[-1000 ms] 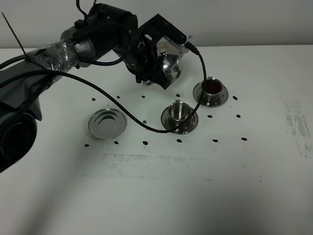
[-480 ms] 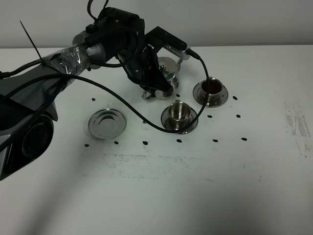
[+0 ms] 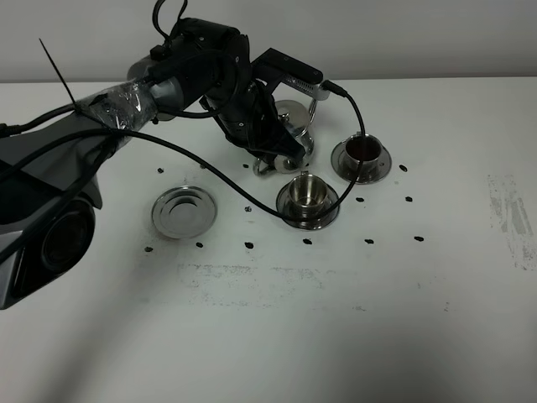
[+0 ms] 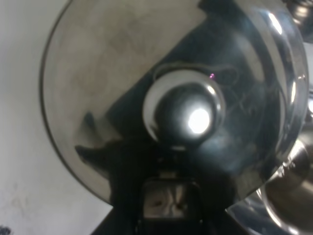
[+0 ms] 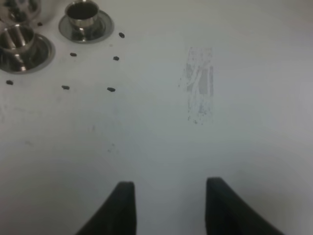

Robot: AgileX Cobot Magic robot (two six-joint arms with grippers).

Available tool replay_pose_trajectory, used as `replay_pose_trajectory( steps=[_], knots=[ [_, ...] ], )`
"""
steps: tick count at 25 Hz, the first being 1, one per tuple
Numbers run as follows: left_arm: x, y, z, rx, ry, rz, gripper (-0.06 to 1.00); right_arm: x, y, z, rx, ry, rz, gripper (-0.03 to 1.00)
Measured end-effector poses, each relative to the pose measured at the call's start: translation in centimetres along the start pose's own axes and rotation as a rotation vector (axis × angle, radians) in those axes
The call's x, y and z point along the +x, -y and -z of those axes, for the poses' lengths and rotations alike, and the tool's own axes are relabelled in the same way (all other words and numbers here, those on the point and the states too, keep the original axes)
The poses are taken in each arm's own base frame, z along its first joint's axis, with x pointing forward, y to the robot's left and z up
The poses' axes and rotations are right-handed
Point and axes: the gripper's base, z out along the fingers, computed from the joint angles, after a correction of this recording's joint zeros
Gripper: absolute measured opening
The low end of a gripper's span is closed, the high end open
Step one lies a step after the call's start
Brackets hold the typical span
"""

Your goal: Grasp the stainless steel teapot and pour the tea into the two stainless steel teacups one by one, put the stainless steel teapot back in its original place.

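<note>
My left gripper [image 3: 270,149] is shut on the ring handle of the stainless steel teapot [image 3: 294,126] and holds it just behind the near teacup [image 3: 308,199]. The teapot's domed lid and knob [image 4: 183,110] fill the left wrist view. The far teacup [image 3: 362,157] holds dark tea. The inside of the near teacup looks bright steel. Both cups stand on saucers. The round steel tray [image 3: 184,211] lies bare to the left. My right gripper [image 5: 168,208] is open and empty over bare table, with the far teacup [image 5: 85,19] and the near teacup [image 5: 19,44] far ahead of it.
A black cable [image 3: 210,180] from the left arm loops over the table between the tray and the near cup. Small black marks dot the white table [image 3: 352,311]. A scuffed patch [image 5: 198,85] lies ahead of the right gripper.
The left arm has carried the teapot down and toward the front, staying behind the near cup. The cups and tray have not moved.
</note>
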Motion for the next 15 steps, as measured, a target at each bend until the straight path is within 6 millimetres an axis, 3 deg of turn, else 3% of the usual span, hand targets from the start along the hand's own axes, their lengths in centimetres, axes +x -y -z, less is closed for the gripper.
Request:
replay_pose_trajectory(
  steps=[10, 15],
  knots=[
    [0.0, -0.4, -0.1, -0.033, 0.004, -0.016, 0.18, 0.0, 0.0, 0.0, 0.000, 0.000, -0.001, 0.33],
    [-0.4, -0.6, 2.8, -0.076, 0.022, -0.061, 0.18, 0.0, 0.0, 0.0, 0.000, 0.000, -0.001, 0.33]
  ],
)
